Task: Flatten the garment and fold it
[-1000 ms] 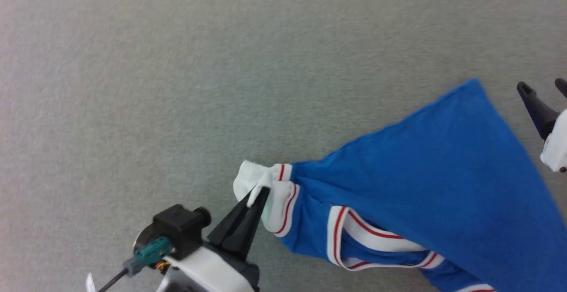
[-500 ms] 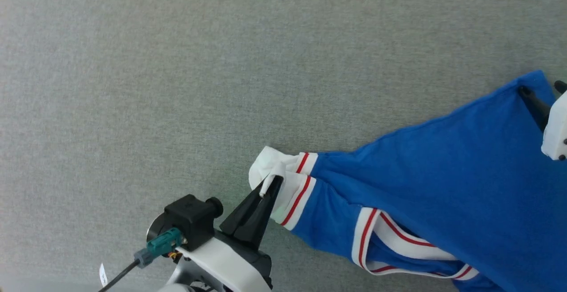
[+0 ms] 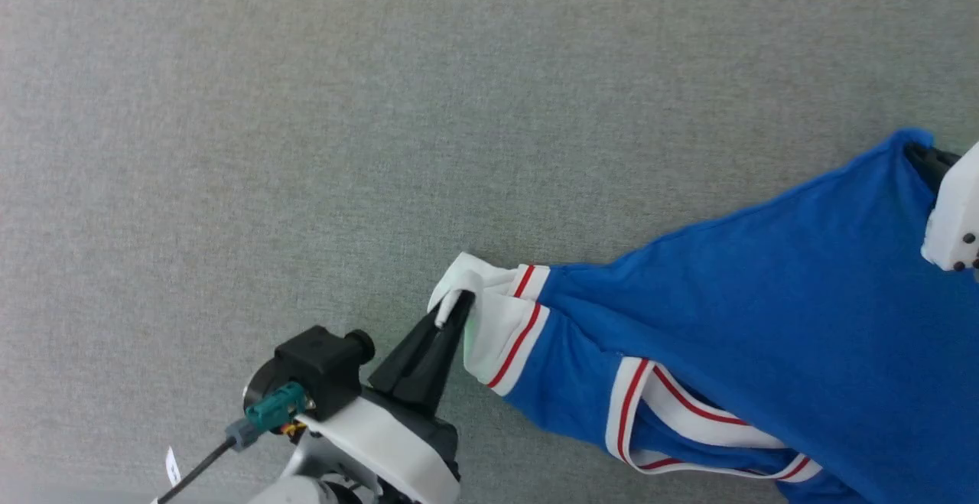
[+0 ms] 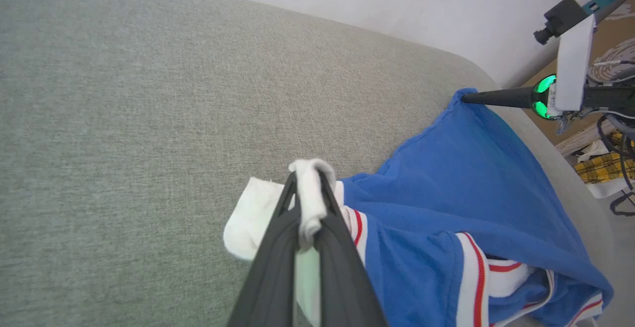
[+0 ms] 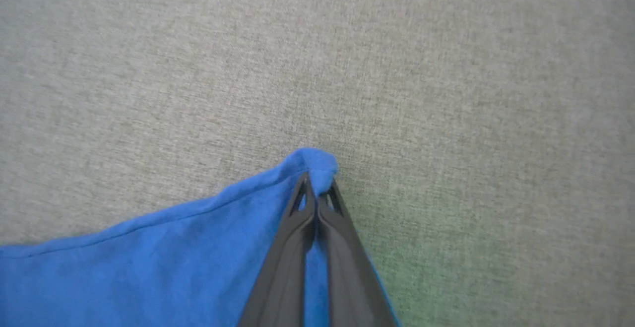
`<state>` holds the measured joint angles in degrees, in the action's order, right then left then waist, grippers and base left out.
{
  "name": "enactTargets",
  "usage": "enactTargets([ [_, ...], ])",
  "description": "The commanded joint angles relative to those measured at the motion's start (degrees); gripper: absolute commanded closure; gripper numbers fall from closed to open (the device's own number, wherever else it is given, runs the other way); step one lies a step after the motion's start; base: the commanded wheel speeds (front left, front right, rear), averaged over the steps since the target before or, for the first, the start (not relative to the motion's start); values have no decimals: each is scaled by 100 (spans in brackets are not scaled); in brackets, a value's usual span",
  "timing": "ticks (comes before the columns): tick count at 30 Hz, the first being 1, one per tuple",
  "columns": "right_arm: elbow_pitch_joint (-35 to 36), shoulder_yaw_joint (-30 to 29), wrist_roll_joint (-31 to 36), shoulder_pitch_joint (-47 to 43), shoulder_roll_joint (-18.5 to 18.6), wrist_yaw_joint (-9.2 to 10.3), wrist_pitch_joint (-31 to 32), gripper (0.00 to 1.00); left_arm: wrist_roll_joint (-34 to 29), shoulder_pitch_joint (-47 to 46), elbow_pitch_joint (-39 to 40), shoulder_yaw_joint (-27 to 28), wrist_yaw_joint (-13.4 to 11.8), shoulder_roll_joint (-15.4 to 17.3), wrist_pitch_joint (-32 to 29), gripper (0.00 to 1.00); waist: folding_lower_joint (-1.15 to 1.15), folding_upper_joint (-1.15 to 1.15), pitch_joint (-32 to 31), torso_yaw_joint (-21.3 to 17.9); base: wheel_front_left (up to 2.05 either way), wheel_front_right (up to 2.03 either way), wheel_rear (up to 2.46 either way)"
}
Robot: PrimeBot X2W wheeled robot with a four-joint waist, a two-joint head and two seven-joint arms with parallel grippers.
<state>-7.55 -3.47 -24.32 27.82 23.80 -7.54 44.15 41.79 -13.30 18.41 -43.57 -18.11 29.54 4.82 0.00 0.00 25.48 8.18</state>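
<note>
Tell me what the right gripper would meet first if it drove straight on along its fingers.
Past the jersey corner it pinches, the right gripper faces the grey fabric surface; it would likely touch that first, though its tilt is unclear.

The head camera is looking steeply down on the grey surface [image 3: 382, 106], with the garment [image 3: 765, 320] crossing its lower right. The left wrist camera is peering close along the left gripper [image 4: 308, 178] toward a pale wall [image 4: 397, 4]; the right wrist camera is facing down along the right gripper [image 5: 316, 188]. All are sharing the blue garment
</note>
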Motion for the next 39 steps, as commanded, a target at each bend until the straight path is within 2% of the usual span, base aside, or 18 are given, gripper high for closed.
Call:
enactTargets([
  [1,46,-69,-18,-40,-116,5,-203,100,-62,-129,-104,42,59,62,46,100,0,0,-183,-117,0,0,0],
  [10,156,-497,-18,163,-901,5,-1483,100,-465,-989,-583,505,3,287,221,100,0,0,-959,-516,0,0,0],
  [15,193,-449,-14,408,-1076,5,-1869,100,-556,-1601,-702,798,-54,420,59,100,0,0,-1328,-695,0,0,0],
  [17,186,-395,1,555,-1106,5,-1972,100,-619,-1981,-804,821,18,509,-183,100,0,0,-1469,-758,0,0,0],
  [23,11,-168,132,1288,-1096,5,-2149,100,-829,-3404,-1428,779,672,808,-872,100,0,0,-1779,-963,0,0,0],
  [28,-554,-6,351,2163,-1188,5,-2247,100,-881,-4513,-2385,683,1250,735,-1277,100,0,0,-1999,-1138,0,0,0],
  [36,-1856,87,905,3436,-1581,5,-2461,100,-783,-5533,-3757,644,1768,386,-1387,100,0,0,-2376,-1407,0,0,0],
  [39,-2305,85,1113,3800,-1696,5,-2541,100,-750,-5859,-4134,710,1770,249,-1383,100,0,0,-2463,-1484,0,0,0],
])
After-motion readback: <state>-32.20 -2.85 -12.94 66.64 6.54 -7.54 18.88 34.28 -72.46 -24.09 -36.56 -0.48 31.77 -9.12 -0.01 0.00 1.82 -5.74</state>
